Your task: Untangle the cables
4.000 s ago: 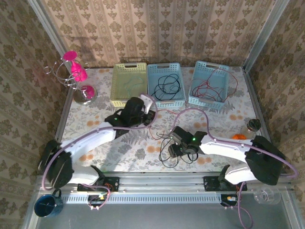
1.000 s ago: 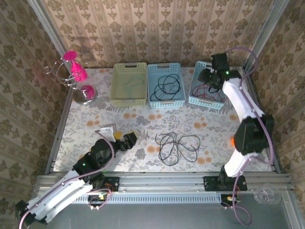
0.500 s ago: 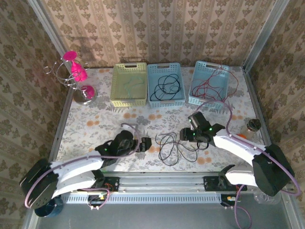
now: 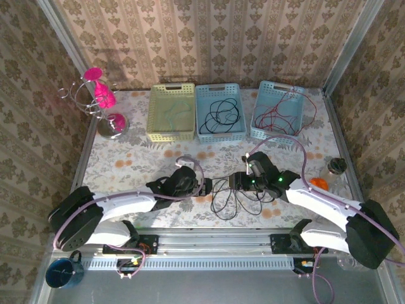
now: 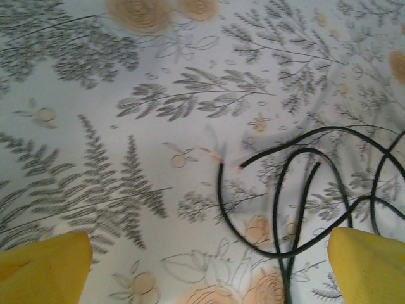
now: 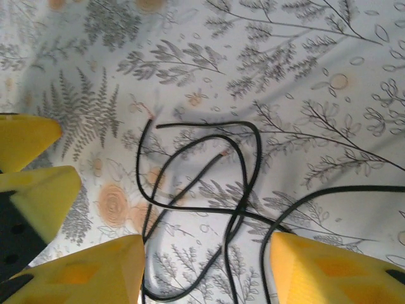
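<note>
The black cables (image 4: 226, 201) (image 5: 219, 190) (image 6: 138, 168) lie flat in a loose tangle near the 6 o'clock edge of the table (image 4: 126, 171). Its long axis runs roughly 9 to 3 o'clock, and the bare cut ends point toward 10 o'clock in the left wrist view. Both arms stretch low and inward, the left gripper (image 4: 203, 186) (image 5: 209, 272) from 8 o'clock and the right gripper (image 4: 234, 183) (image 6: 205, 266) from 4 o'clock, flanking the tangle with fingers spread and pinching nothing. Half a second earlier both stood farther out from it.
</note>
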Action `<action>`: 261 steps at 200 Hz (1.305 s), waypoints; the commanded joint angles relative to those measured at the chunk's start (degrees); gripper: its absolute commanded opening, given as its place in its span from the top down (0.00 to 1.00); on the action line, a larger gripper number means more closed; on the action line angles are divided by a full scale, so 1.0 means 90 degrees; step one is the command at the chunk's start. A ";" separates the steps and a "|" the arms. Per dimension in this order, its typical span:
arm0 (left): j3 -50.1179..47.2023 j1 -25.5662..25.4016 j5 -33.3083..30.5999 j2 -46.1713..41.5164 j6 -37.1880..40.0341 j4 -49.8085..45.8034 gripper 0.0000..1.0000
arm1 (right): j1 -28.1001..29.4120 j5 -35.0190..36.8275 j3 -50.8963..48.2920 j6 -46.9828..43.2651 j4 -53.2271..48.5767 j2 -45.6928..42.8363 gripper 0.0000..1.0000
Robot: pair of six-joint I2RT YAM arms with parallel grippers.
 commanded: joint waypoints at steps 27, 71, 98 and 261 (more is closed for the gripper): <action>-0.0486 0.0031 -0.0794 -0.0883 -0.0392 -0.0595 0.00 | 0.0575 0.0011 -0.0399 0.0289 0.0551 0.0817 0.44; -0.0270 0.0135 -0.0768 -0.1020 -0.0270 -0.0983 0.00 | 0.1041 0.0560 -0.0059 0.0331 0.0196 0.0930 0.98; -0.0171 0.0131 -0.0630 -0.1073 -0.0139 -0.0909 0.00 | 0.1612 0.1696 0.1046 -0.0212 -0.1327 -0.0038 1.00; -0.1307 0.0044 -0.1001 -0.3579 -0.0373 -0.1127 0.01 | 0.2131 0.3129 0.7564 -0.3092 -0.2994 0.0751 1.00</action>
